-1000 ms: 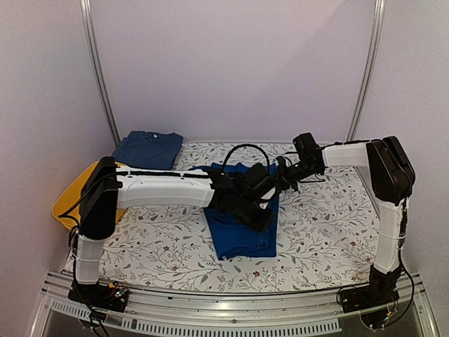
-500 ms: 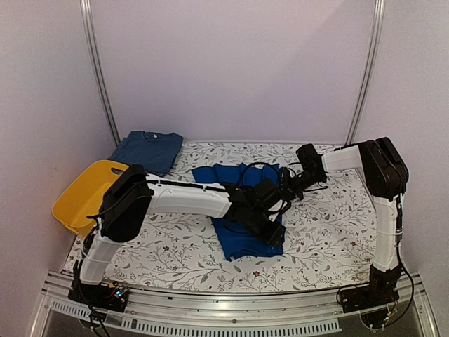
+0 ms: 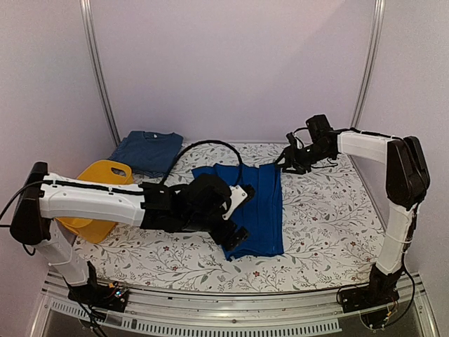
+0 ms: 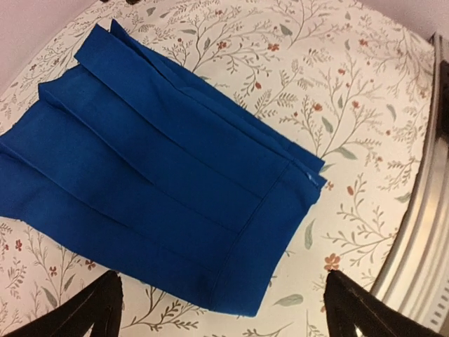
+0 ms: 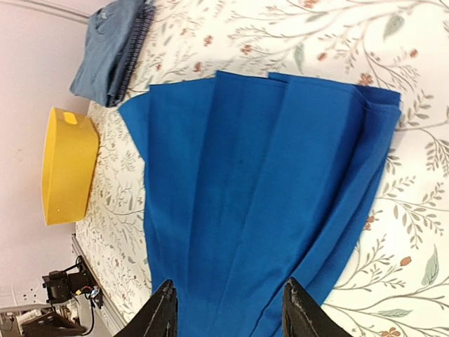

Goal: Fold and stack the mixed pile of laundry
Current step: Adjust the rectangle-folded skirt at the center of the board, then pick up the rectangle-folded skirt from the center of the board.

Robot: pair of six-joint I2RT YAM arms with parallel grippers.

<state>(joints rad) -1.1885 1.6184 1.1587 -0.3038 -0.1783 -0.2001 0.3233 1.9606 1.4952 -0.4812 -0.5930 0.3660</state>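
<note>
The floral surface (image 3: pixel 330 210) holds the royal-blue piece (image 3: pixel 256 203), folded flat at centre. The left end effector (image 4: pixel 221 319) gapes wide and empty; the right end effector (image 5: pixel 231 319) stands parted, empty too. Stacking it onto the folded dark-blue stack (image 3: pixel 149 151) back-left seems the remaining job.

Folded cloth (image 3: pixel 261 205) on the middle of the table (image 3: pixel 330 210), shirt stack (image 3: pixel 147 151) at back-left corner, tub (image 3: pixel 102 172) just in front, at left edge

stretches the left arm (image 3: pixel 91 200) low and nearly level toward the middle, left gripper (image 3: pixel 235 237) pointed down, fingers (image 4: pixel 98 314) spread wide with nothing between. reaches the right arm (image 3: pixel 365 144) in from the far right, right gripper (image 3: pixel 287 160) tipped down, fingers (image 5: pixel 163 310) parted, gripping nothing.
</note>
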